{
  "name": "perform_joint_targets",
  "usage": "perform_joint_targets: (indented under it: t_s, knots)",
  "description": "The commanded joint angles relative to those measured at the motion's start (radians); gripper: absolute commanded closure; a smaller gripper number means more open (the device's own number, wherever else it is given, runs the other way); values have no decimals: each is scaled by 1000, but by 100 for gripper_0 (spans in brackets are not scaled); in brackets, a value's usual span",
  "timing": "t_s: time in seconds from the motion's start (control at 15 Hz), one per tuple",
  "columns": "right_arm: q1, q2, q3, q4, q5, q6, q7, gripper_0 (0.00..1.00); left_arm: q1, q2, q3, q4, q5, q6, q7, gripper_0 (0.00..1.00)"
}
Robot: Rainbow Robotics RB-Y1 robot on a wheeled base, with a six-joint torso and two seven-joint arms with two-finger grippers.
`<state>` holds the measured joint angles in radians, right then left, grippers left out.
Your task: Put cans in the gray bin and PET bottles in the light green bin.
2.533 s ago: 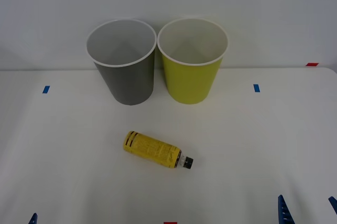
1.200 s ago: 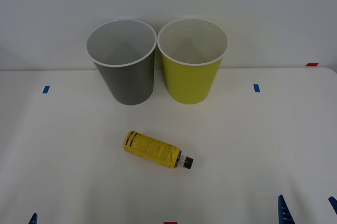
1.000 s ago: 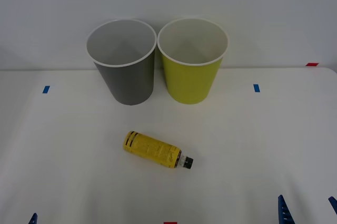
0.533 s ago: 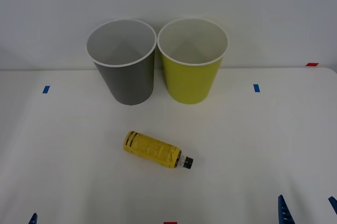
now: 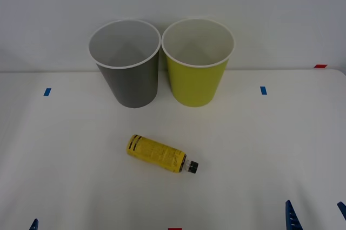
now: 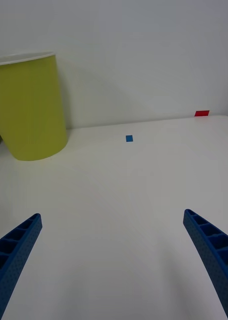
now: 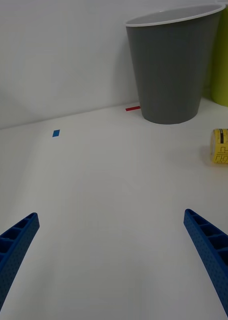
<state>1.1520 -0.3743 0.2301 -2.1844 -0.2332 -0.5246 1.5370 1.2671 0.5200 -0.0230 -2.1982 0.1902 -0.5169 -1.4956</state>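
A small PET bottle [image 5: 159, 154] with a yellow label and black cap lies on its side at the table's middle, cap pointing right; its base end shows in the left wrist view [image 7: 223, 149]. Behind it the gray bin [image 5: 130, 86] stands upright on the left, close beside the light green bin [image 5: 195, 84]. No cans are in view. My left gripper [image 7: 114, 260] is open and raised near the front left edge, well short of the bottle. My right gripper [image 5: 316, 216] is open at the front right, nothing between its fingers, facing right of the light green bin [image 6: 29, 110].
The white table [image 5: 259, 143] carries blue tape marks at the left [image 5: 47, 91] and right [image 5: 263, 90]. A red mark [image 5: 320, 66] sits at the far right edge and another [image 5: 174, 229] at the front edge. A plain wall rises behind the bins.
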Motion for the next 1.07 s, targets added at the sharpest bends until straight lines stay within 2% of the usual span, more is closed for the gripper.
perform_joint_targets:
  t_s: [0.07, 0.73, 0.87, 1.07]
  knots:
    - [0, 0, 0, 0, 0, 0, 0, 2, 0, 0, 0, 0, 0, 0, 0, 0]
    - [0, 0, 0, 0, 0, 0, 0, 2, 0, 0, 0, 0, 0, 0, 0, 0]
    - [0, 0, 0, 0, 0, 0, 0, 2, -18, 5, -34, 46, 17, 2, -2, 0]
    - [0, 0, 0, 0, 0, 0, 0, 2, -52, 92, -55, 52, 78, -21, -9, 0]
